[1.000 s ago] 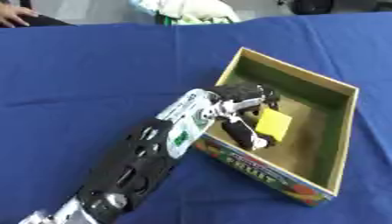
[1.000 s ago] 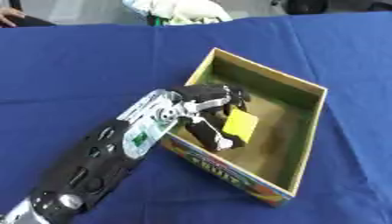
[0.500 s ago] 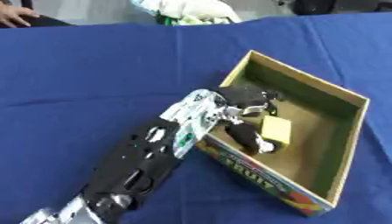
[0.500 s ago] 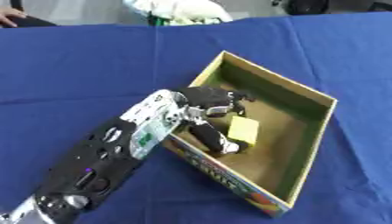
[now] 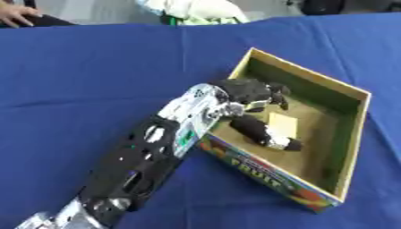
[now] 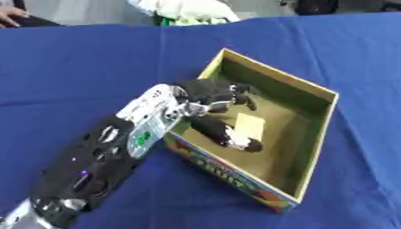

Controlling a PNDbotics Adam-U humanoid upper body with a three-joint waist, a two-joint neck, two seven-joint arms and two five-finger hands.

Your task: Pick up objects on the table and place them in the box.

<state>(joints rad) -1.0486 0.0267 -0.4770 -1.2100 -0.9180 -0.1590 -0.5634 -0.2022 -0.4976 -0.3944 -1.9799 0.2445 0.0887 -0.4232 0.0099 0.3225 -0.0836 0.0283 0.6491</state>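
Now the left hand (image 5: pixel 252 96) reaches over the left wall of the box (image 5: pixel 354 134), its fingers spread apart and holding nothing; the pale yellow block (image 5: pixel 282 124) lies flat on the box floor, at about four o'clock from the palm, between thumb and fingers.
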